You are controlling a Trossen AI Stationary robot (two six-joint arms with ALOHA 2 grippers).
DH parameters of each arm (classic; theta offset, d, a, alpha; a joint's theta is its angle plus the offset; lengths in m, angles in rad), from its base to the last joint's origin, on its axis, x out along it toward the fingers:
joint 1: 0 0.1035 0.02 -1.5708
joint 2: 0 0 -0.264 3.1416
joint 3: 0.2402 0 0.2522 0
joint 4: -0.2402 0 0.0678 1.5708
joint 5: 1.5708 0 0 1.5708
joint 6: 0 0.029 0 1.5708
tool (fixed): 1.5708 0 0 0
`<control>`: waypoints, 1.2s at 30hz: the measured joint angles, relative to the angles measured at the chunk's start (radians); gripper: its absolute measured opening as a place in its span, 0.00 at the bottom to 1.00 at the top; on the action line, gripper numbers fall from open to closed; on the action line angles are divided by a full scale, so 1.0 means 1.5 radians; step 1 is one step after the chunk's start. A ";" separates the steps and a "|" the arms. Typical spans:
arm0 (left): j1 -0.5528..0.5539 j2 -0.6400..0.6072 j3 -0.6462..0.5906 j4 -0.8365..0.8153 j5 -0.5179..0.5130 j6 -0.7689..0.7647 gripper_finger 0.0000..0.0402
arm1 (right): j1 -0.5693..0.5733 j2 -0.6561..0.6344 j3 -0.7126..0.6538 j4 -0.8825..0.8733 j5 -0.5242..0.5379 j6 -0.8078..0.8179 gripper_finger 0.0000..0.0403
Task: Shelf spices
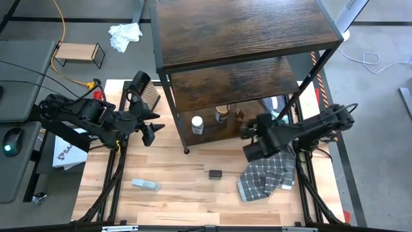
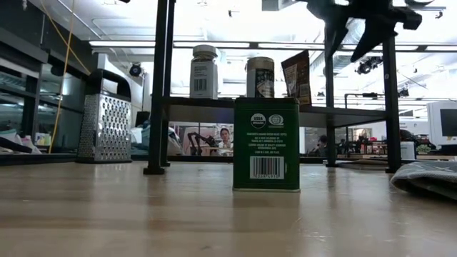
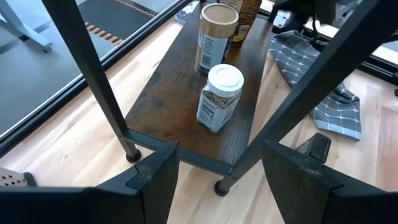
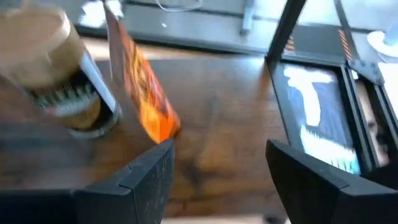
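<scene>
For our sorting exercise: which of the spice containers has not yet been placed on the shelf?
The green tin is the one: it stands on the table in front of the shelf, while the white-capped jar, tan-lidded jar and packet sit on the bottom board.

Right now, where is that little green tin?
In the high view the green tin sits on the table in front of the shelf, between the clear plastic object and the checked cloth.

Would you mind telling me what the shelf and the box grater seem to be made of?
The shelf looks like dark brown wood-grain board, matte, probably laminate, in a thin black metal frame. The box grater appears to be shiny perforated steel with a dark handle, likely plastic.
</scene>
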 joint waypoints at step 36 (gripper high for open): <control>0.000 0.000 0.000 -0.001 -0.019 0.000 0.56 | -0.213 -0.045 -0.002 0.314 -0.140 -0.556 0.59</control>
